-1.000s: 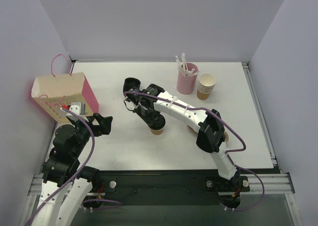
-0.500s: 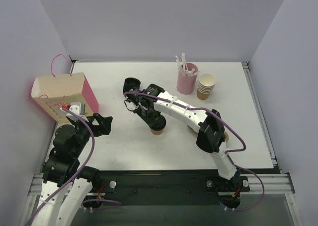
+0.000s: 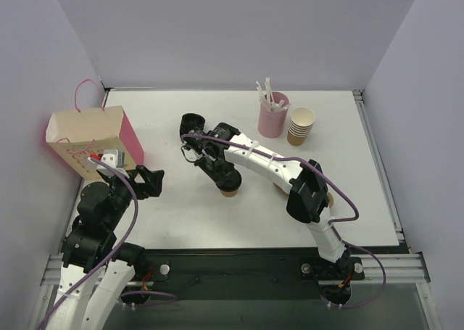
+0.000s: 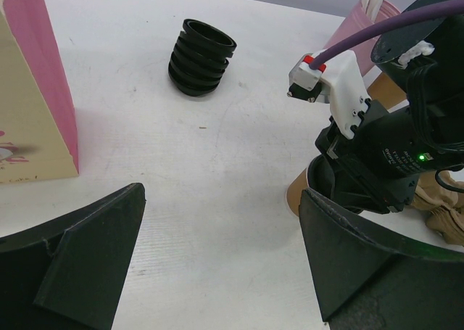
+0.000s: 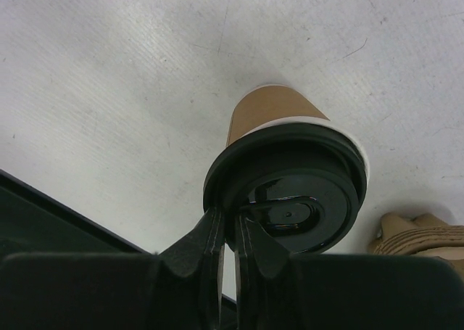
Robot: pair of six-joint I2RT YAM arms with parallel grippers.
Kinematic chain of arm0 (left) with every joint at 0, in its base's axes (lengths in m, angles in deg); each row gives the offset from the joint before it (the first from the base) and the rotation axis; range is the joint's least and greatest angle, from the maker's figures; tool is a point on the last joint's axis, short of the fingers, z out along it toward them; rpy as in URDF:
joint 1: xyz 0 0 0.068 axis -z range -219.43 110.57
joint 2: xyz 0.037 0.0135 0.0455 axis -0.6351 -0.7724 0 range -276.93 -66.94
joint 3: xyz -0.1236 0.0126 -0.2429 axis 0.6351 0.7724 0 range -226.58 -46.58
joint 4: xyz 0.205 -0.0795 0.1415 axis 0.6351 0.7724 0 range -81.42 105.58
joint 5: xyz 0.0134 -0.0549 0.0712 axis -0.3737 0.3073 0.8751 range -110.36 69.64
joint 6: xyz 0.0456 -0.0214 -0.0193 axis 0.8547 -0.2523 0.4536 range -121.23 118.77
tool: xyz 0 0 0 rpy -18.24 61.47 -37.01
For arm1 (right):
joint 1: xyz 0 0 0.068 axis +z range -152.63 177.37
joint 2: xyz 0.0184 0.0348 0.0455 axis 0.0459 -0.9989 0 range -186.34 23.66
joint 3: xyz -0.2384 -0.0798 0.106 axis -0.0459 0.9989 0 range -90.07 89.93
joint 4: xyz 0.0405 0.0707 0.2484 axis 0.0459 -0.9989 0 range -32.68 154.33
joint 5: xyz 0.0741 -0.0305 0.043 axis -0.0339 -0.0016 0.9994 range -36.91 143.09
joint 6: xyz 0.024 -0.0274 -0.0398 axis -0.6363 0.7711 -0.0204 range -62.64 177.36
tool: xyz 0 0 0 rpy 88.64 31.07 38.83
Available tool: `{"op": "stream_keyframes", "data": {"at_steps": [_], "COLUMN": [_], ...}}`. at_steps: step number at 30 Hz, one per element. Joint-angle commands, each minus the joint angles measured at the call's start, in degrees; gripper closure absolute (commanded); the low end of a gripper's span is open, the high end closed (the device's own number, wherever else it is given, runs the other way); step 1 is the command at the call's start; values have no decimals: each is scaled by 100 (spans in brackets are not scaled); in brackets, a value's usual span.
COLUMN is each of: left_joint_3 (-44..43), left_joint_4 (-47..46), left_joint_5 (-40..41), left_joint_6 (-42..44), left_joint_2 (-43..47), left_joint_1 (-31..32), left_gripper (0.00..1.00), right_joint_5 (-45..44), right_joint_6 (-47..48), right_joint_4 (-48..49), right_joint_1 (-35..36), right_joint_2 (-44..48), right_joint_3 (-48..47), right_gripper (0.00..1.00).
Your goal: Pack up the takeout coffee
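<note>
Top external shows you the coffee (image 3: 230, 191) standing upright on the table (image 3: 181, 214), near the middle and a little toward the near edge. The right arm reaches across to it, and the right gripper (image 3: 226, 178) sits on top of it, hiding most of the lid from above.

In the right wrist view, the right gripper (image 5: 227, 217) has its fingers (image 5: 210, 236) drawn almost together. Only a thin slit is left between them, and their tips are clamped on the near rim of the black lid (image 5: 290, 199). The lid sits on the tan cup, with the cup's wall showing above it in that view. Just beside the coffee (image 5: 279, 112), at the lower right, you see a tan ribbed thing (image 5: 420, 232); you can't tell what it is.

The left gripper (image 3: 150, 179) is off to the left, well apart from the coffee and close to the pink and cream bag (image 3: 90, 135). In the left wrist view its fingers (image 4: 87, 257) are spread wide with nothing between them, and bare table shows in the gap. That view looks toward the coffee (image 4: 295, 197), of which only a sliver of tan wall shows under the right arm's wrist.

The lid stack (image 3: 192, 124) lies behind the coffee. A pink cup (image 3: 272, 118) of straws (image 3: 265, 94) and a cup stack (image 3: 300, 126) stand side by side at the far right.
</note>
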Motion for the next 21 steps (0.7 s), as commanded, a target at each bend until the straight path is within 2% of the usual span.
{"op": "stream_keyframes", "data": {"at_steps": [1,21], "left_joint_3": [-122,-122], "left_joint_4": [-66,-66], "left_joint_5": [41,50], "left_joint_6": [92,83], "left_joint_2": [31,31], "left_joint_1": [31,40], "left_gripper": [3,3], "right_joint_5": [43,-405], "right_joint_6": [22,-40], "right_joint_4": [-281,-289], "right_joint_1": [11,-33], "right_joint_2": [-6,37], "right_joint_3": [-1,-19], "right_gripper": [90,83]}}
